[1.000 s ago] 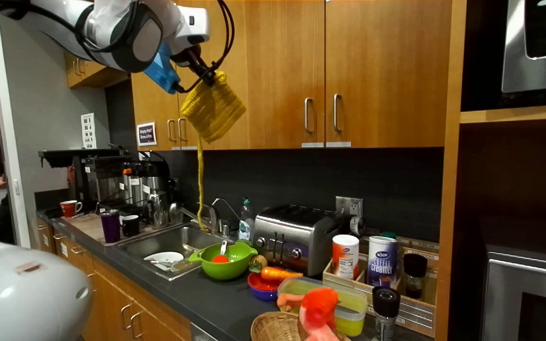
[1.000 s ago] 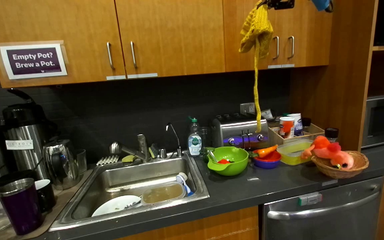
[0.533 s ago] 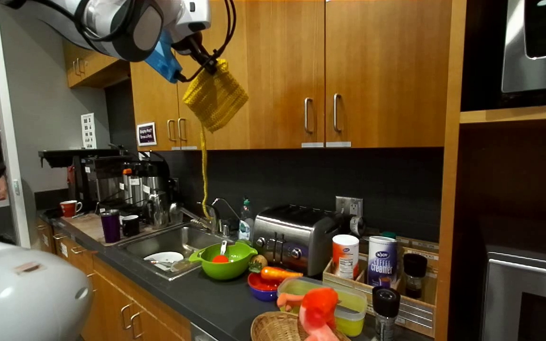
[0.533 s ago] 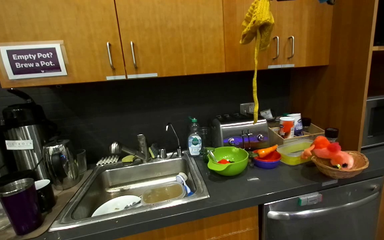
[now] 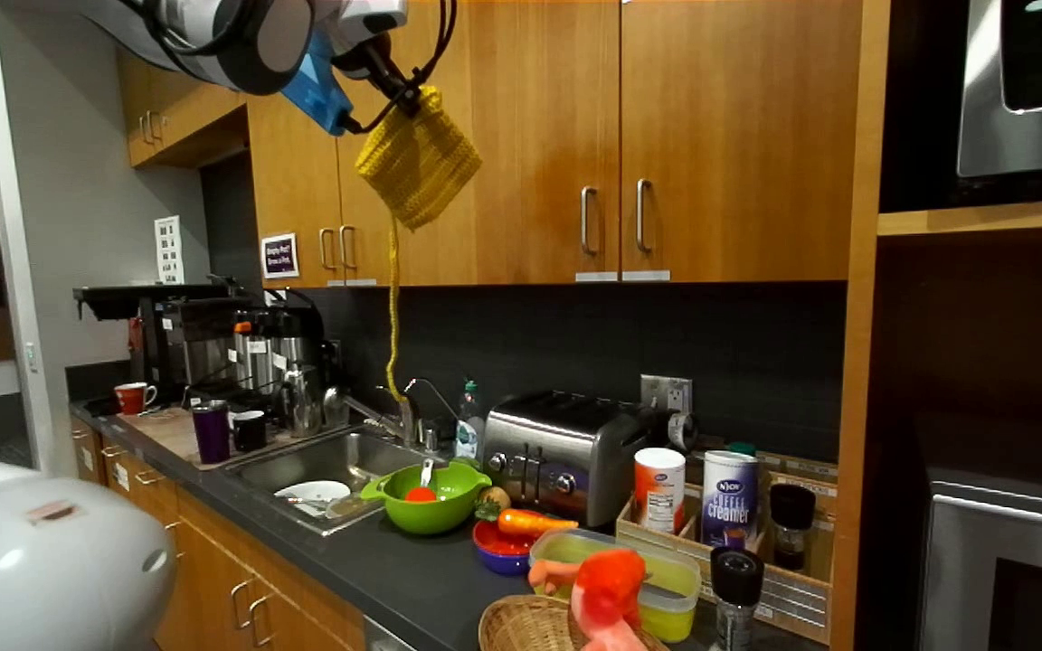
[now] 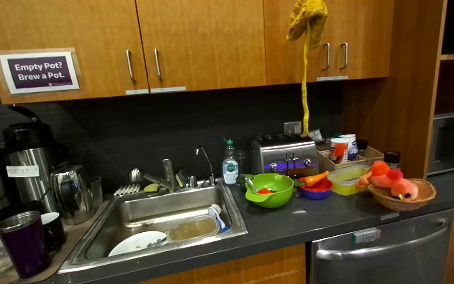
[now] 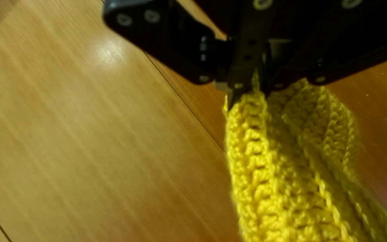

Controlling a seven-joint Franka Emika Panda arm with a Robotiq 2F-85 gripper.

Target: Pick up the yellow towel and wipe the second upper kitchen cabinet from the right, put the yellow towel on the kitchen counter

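- Yellow towel (image 5: 419, 163): it hangs from the gripper (image 7: 251, 90) in front of the upper cabinets (image 5: 548, 81); whether it touches a door, I cannot tell. Expect it to handle light, limp and unbreakable, its ridged rows of chunky yarn giving good purchase. The fingers (image 7: 242, 72) are pinched tight on its gathered top edge, which seems the right hold: plenty of cloth drapes below for wiping. Its narrow knitted tail (image 5: 393, 307) dangles straight down and may swing or snag.
- Kitchen counter (image 5: 421, 579): dark grey-black, smooth and level; flat enough, I judge, for so floppy a thing to be let down in a heap.
- Green bowl (image 5: 426, 517): round, glossy, with a spouted lip; probably plastic.
- Second upper cabinet from the right (image 5: 544, 145): honey-brown wood, flat-faced, vertical grain under a faint sheen; soft yarn should glide over it. Its slim metal handle (image 5: 585, 220) could catch the knit.
- Toaster (image 5: 557, 452): boxy, brushed-looking metal with rounded corners and a dark top.
- Plush toy (image 5: 607, 592): rounded, fuzzy, coral pink.
- Creamer canister (image 5: 729, 497): smooth upright cylinder with a printed label.
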